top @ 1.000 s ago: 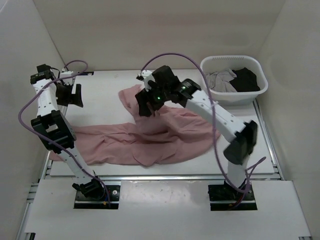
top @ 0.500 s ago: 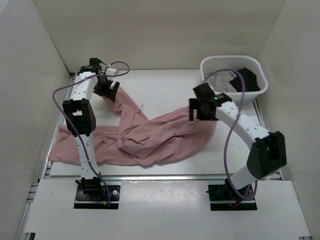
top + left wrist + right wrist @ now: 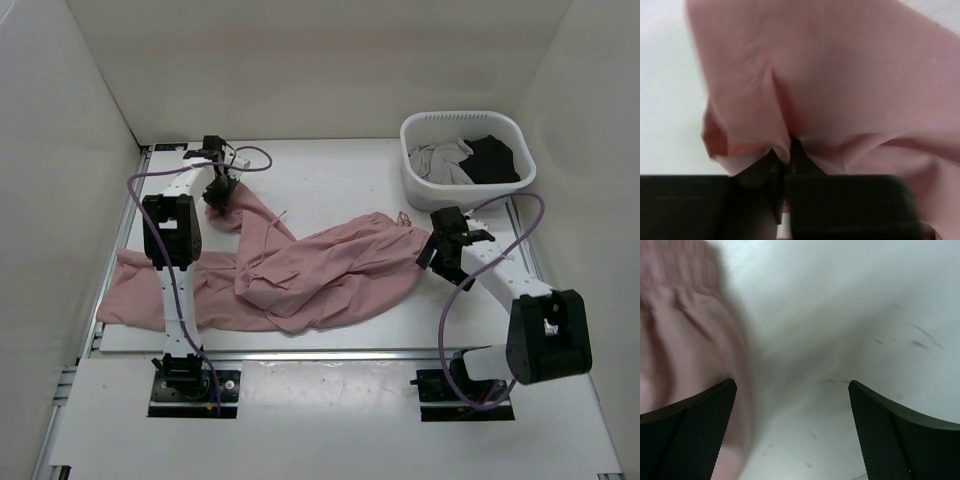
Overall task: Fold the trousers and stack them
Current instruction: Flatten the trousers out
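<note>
Pink trousers point(image 3: 300, 275) lie crumpled across the white table point(image 3: 330, 170), one leg reaching the left edge and a corner pulled up toward the far left. My left gripper point(image 3: 219, 192) is shut on that far corner; in the left wrist view the pink cloth point(image 3: 830, 85) bunches into the closed jaws of my left gripper point(image 3: 790, 150). My right gripper point(image 3: 438, 250) is low at the trousers' right edge, open. In the right wrist view my right gripper point(image 3: 792, 405) has bare table between its fingers point(image 3: 695, 425), with the waistband point(image 3: 675, 305) at the left.
A white basket point(image 3: 468, 190) at the far right holds grey and black clothes. White walls close in the table on the left, back and right. Purple cables loop off both arms.
My left gripper closed on the far corner of the trousers. My right arm swung from the middle of the cloth out to its right edge and lowered. The cloth spread flatter.
</note>
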Action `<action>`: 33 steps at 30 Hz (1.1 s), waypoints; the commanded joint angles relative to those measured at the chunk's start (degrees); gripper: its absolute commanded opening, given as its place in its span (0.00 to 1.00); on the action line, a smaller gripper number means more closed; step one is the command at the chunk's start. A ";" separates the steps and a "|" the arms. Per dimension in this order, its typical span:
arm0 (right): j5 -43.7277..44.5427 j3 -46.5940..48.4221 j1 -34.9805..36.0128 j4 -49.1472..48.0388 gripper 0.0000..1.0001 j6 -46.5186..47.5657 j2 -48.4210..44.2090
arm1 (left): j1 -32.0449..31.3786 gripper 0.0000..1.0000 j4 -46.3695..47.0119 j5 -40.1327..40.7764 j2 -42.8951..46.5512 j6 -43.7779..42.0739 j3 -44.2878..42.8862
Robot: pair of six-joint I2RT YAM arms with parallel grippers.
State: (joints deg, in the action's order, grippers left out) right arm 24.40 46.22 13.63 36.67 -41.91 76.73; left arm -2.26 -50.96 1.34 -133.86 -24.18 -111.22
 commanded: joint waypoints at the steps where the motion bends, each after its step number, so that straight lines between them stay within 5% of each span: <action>1: -9.94 1.49 -0.53 -16.78 0.97 1.90 4.20 | 0.77 0.14 -0.02 0.33 3.78 2.29 1.18; 7: -12.63 2.05 0.00 -21.54 0.80 3.51 9.32 | 0.77 0.14 -0.02 0.06 10.02 2.83 4.08; 10: -15.86 -0.16 -1.14 -24.53 0.59 2.19 11.42 | 2.08 0.14 -0.02 0.06 13.36 3.44 4.70; 11: -17.18 -0.16 -1.15 -24.54 0.34 2.18 12.30 | 2.09 0.14 -0.02 0.06 14.15 3.96 4.17; 13: -18.25 -0.16 -1.67 -23.93 0.03 1.23 14.49 | 3.75 0.14 -0.02 1.20 16.60 3.97 2.33; 14: -18.25 0.53 -1.67 -22.44 0.00 0.52 14.50 | 4.28 0.14 -0.02 3.29 17.57 4.49 2.32; 22: -5.08 -4.72 -6.77 2.22 0.00 -8.26 -1.47 | 13.86 0.14 -0.02 7.44 25.22 3.63 0.91; 28: -0.40 -6.23 -7.30 13.87 0.04 -10.14 -18.09 | 14.39 0.14 -2.30 5.42 28.47 2.21 13.53; 30: -8.78 -6.23 -6.78 4.15 0.39 -0.34 -21.95 | 14.91 0.14 -1.69 4.81 29.62 2.83 16.90; 31: -11.37 -6.23 -6.08 0.55 0.75 1.55 -21.97 | 14.92 0.14 -1.69 3.94 30.32 3.44 18.65; 33: -14.72 -5.27 -6.07 -6.33 0.86 3.76 -17.88 | 15.53 0.14 -1.69 3.40 29.81 4.23 18.67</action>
State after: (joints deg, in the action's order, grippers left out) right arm 16.10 40.34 6.96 39.40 -44.58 55.37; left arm 12.78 -52.29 6.44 -105.78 -20.91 -93.41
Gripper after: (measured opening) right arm 0.822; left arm 0.150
